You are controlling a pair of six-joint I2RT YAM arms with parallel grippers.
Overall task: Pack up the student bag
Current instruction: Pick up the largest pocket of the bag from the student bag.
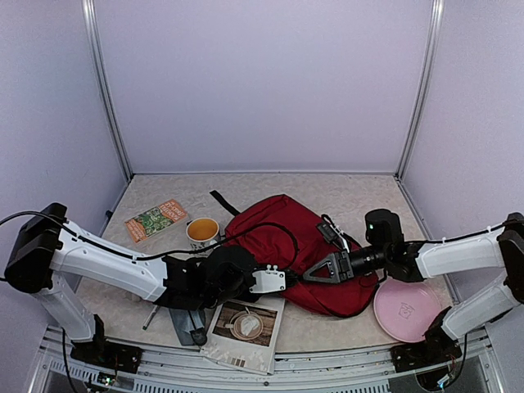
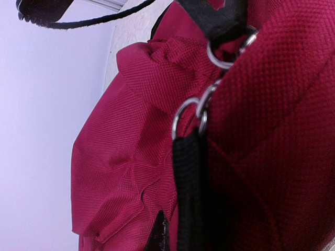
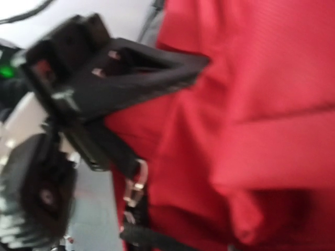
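dark red fabric student bag lies on the tabletop, toward 4 o'clock. left gripper is clenched at its 7 o'clock edge; right gripper is beside it, and i cannot tell its state. anchor left, then spread the opening slowly.

Student bag showing matt, coarse-woven red cloth, its metal rings gleaming smooth, pink plate looking glossy

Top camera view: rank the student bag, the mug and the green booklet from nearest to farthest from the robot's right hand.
1. The student bag: mid-table, lying right at the right hand, which reaches over its near side.
2. The mug: just off the bag's left edge.
3. The green booklet: farthest, further left beyond the mug.
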